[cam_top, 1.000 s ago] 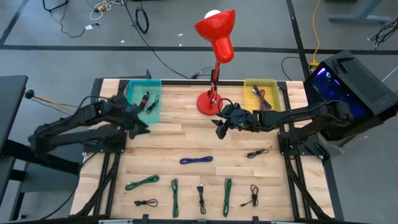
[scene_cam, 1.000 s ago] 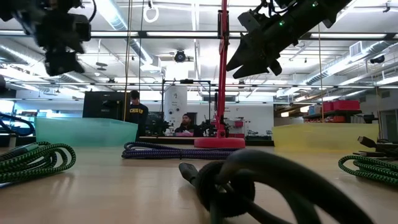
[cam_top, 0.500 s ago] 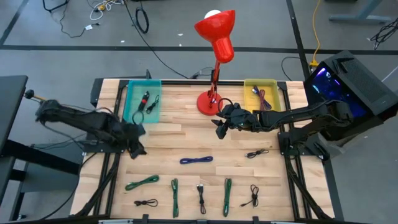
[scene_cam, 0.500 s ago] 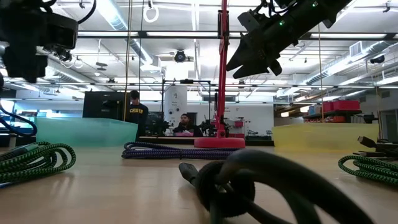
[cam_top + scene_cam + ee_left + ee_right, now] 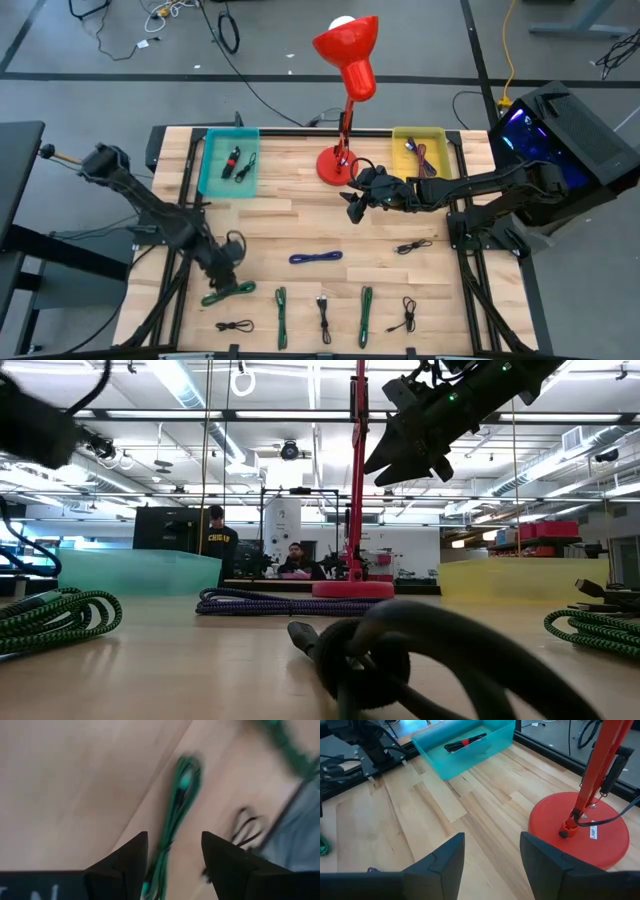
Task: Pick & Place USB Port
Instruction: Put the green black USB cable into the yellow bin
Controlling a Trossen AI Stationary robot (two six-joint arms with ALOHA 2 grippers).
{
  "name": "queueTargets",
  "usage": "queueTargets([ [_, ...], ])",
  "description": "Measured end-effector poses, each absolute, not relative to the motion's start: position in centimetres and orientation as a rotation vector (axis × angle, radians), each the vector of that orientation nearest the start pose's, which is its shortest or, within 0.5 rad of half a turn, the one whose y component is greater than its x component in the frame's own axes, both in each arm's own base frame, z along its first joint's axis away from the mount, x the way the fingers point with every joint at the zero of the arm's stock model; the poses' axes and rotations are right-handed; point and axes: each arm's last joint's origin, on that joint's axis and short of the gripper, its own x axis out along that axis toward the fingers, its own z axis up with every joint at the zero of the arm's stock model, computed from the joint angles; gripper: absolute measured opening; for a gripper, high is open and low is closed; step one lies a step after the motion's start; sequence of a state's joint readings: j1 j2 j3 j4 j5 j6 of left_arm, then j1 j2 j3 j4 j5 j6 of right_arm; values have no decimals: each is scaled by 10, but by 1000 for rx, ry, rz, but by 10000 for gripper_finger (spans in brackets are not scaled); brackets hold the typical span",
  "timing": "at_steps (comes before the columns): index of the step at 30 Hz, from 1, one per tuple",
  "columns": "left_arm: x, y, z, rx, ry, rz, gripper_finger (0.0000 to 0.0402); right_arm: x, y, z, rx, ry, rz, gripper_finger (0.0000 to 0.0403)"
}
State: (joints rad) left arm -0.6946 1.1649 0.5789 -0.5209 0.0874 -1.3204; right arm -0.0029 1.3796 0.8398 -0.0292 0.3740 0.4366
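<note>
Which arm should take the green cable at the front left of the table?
Left. The left gripper is right over the green cable with its fingers open, and its wrist view shows a green cable between them. The right gripper hangs open near the red lamp base, far across the table.

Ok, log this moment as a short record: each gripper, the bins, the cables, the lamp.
left gripper: open, above the near-left green cable, holding nothing
right gripper: open, empty, in the air near the lamp base
teal bin: far left, a red-and-black cable inside
yellow bin: far right, cables inside
blue cable: mid-table, apart from both grippers
front row: green and black cables along the near edge
lamp: red, upright at the far middle
</note>
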Motion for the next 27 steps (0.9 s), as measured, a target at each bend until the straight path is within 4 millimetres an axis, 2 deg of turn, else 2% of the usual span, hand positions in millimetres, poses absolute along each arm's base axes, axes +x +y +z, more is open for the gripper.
queueTargets([
  [3, 146, -138, 163, -780, 1390, 148, 190, 291, -11, 237, 314, 471, -482, 191],
  [8, 145, -150, 153, -777, 1412, 166, 190, 291, -11, 237, 315, 470, -482, 191],
  [17, 149, -158, 139, -751, 1426, 182, 190, 291, -11, 238, 316, 464, -482, 191],
  [23, 149, -163, 126, -640, 1478, 162, 190, 291, -11, 238, 315, 463, -483, 191],
  [27, 149, -162, 125, -621, 1482, 165, 183, 291, -12, 238, 308, 465, -482, 191],
])
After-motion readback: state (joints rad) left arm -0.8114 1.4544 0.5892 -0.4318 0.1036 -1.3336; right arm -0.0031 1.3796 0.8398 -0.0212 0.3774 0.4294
